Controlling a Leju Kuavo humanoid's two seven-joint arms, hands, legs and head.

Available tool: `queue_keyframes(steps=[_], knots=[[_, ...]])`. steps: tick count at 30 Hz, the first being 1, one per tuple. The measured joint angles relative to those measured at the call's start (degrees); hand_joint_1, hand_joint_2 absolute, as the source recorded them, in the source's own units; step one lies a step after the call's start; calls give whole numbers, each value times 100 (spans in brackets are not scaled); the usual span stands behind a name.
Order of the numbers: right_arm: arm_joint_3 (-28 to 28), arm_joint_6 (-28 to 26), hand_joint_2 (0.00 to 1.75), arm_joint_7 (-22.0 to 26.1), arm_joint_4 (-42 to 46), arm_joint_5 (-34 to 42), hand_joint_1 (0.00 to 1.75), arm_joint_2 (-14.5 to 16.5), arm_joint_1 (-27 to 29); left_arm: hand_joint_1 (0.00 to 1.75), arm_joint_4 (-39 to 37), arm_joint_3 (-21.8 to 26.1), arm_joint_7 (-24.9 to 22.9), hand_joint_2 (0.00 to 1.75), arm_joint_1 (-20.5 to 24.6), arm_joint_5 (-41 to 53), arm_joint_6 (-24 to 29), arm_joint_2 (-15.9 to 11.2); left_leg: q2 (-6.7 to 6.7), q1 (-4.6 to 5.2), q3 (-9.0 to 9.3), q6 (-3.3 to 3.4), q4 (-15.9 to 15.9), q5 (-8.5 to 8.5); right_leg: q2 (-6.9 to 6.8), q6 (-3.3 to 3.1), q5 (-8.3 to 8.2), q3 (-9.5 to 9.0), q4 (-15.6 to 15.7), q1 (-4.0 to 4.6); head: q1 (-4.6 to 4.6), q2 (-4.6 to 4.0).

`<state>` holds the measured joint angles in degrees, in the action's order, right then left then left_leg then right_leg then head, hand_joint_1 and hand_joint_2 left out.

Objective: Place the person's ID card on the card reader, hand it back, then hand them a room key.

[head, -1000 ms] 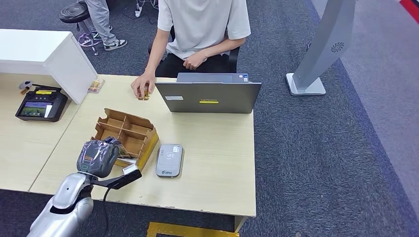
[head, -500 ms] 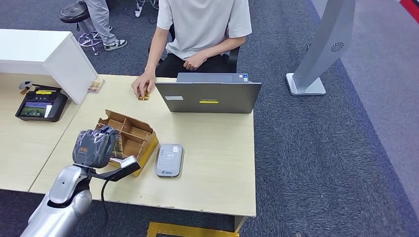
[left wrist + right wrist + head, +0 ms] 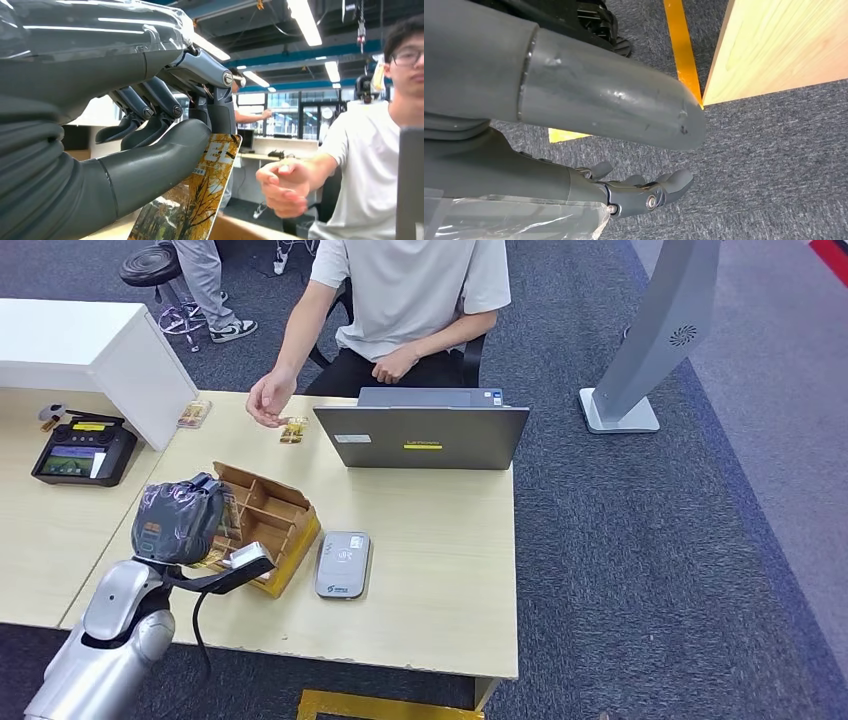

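A room key [image 3: 192, 200], a card printed with yellow autumn trees, is being pinched between the thumb and the dark fingers [image 3: 150, 107] of the left hand [image 3: 178, 522]. In the head view that hand is being held above the near-left part of the table [image 3: 440, 530], over the left side of the divided cardboard box [image 3: 268, 520], and the key itself is partly showing at the hand's right side there. The card reader [image 3: 343, 564] is lying flat just right of the box, with nothing resting on it. A small card [image 3: 293, 430] is lying on the table's far side, left of the laptop [image 3: 422, 436]; whether it is the ID card cannot be told. The person's hand [image 3: 264, 398] is being held in the air just above and left of that card, fingers loosely curled, apart from it. In the left wrist view the same hand [image 3: 285, 185] is seen beyond the key, reaching toward it without touching.

The right hand [image 3: 639, 192] is hanging beside the table's edge over the grey carpet [image 3: 774, 165], fingers loosely curled and apart, with nothing being held.

A black controller [image 3: 82, 452] is sitting on the neighbouring table to the left.
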<state>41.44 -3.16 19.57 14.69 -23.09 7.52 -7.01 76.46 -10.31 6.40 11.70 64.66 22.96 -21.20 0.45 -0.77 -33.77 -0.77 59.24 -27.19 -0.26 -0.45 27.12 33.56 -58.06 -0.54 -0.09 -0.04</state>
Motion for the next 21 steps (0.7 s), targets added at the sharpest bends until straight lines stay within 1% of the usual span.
queue_keyframes(steps=[3,9,11,15,17,21], knots=[[-15,4,0,-28,-1,-66,0,2,-11,175,-87,1,19,175,304,-10,35,-21,-4,0,-1,0,0,4,-5,0,-2,-1,0,0,1,0],[-135,4,0,-136,-2,-189,0,34,-99,175,-810,-1,18,175,1383,97,115,-69,-5,-1,0,-3,1,19,-8,-6,-15,1,-4,1,0,0],[-191,8,0,-193,-4,-237,0,52,-128,175,-1224,-9,7,175,1831,192,163,-72,-7,-3,-1,-3,1,25,-9,-8,-19,4,-4,2,-1,0],[-331,3,0,-305,-6,-310,0,93,-215,175,-2299,-56,-24,175,2932,415,226,-71,-1,-3,-2,-2,1,32,-4,-9,-30,4,-5,2,-3,0],[-385,0,0,-332,-8,-316,0,111,-233,175,-2695,-93,-39,175,3314,461,226,-66,3,-3,-1,-2,1,32,1,-8,-32,5,-5,2,-8,0],[-463,7,0,-369,-9,-331,0,131,-251,175,-3353,-172,-158,175,3864,556,201,-34,3,-3,-3,-3,1,32,2,-8,-32,6,-5,2,-8,0]])
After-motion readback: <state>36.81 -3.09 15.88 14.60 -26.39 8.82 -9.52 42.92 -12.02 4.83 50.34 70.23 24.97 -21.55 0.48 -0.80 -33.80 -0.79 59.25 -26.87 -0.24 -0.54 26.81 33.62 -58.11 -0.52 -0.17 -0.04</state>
